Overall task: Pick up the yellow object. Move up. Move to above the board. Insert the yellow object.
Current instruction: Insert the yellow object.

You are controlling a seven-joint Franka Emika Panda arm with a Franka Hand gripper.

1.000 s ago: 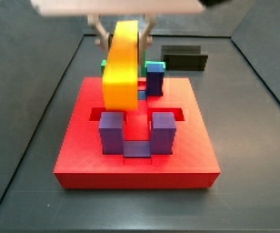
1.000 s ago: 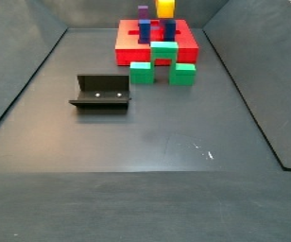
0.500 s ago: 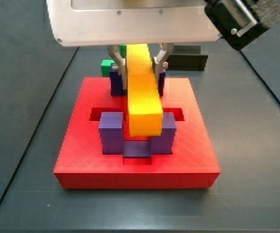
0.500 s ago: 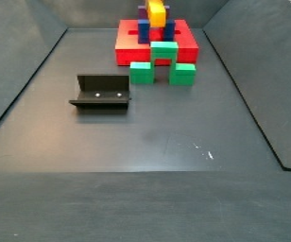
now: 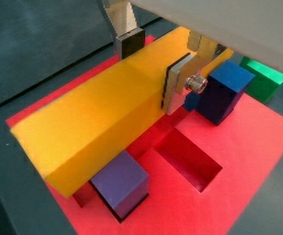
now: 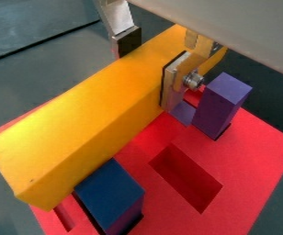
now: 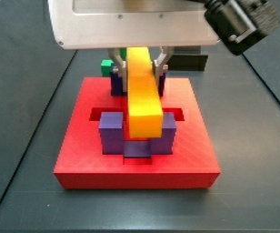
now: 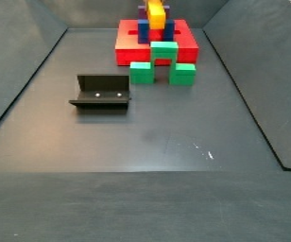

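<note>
The yellow object is long and lies lengthwise over the board, its front end held above two purple posts. In a side view it shows small above the far board. My gripper is shut on the yellow object near its middle. In both wrist views the silver fingers press its two long sides, and the gripper straddles the yellow object. A blue post and a square recess lie beside it.
Three green blocks stand against the board's near side in a side view; one shows behind the board. The fixture stands on the grey floor apart from the board. Dark walls enclose the floor.
One second ago the yellow object hung higher above the board. It has come down and is now held above the front posts. Little has moved in the last half second.
</note>
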